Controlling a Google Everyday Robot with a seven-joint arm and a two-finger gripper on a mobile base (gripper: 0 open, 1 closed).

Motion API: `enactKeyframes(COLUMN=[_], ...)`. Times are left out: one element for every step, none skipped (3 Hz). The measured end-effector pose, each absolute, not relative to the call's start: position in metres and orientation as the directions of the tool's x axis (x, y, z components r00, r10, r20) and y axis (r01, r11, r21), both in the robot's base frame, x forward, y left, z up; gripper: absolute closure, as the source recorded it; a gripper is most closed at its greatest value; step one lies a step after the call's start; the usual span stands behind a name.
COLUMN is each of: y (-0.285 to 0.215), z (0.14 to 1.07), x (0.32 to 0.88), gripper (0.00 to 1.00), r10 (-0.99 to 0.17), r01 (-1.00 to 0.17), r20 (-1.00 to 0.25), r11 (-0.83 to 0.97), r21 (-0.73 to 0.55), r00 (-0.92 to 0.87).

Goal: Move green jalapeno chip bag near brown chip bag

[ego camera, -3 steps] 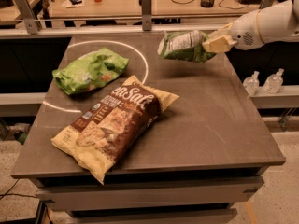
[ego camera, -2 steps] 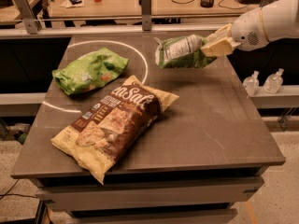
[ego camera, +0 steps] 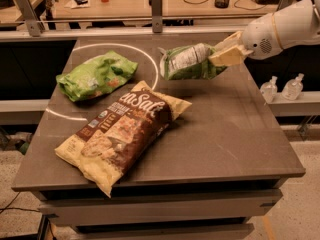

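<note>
The green jalapeno chip bag [ego camera: 189, 61] is small and dark green with a white printed panel. It hangs in the air above the back middle of the table, held by its right end. My gripper [ego camera: 223, 54] reaches in from the right on a white arm and is shut on that end. The brown chip bag [ego camera: 122, 132], large with pale yellow ends and white lettering, lies flat and diagonal on the front left of the table. The held bag is just above and behind the brown bag's upper right corner, apart from it.
A larger bright green bag [ego camera: 95, 75] lies on the table's back left inside a white circle line. The grey table [ego camera: 235, 134] has edges at front and right. Two clear bottles [ego camera: 282, 88] stand on a ledge to the right. A wooden desk [ego camera: 150, 1] runs behind.
My gripper has carried the green jalapeno chip bag leftward and a little toward the front, closer to the brown chip bag. The other bags have not moved.
</note>
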State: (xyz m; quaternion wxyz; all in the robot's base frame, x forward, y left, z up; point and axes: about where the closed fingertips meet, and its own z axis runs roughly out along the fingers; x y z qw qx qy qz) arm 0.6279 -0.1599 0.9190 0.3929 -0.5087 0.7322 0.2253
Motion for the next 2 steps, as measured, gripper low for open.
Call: enactKeyframes(y=[-0.143,-0.130], z=[0.910,0.900], x=[0.599,0.577], gripper=[1.00,1.00], r10=[-0.565,-0.570], r01=[-0.941,-0.953], r20=[-0.803,-0.794], r11=[0.337,0.302], r21=[-0.012,0.035], r00=[-0.192,-0.210])
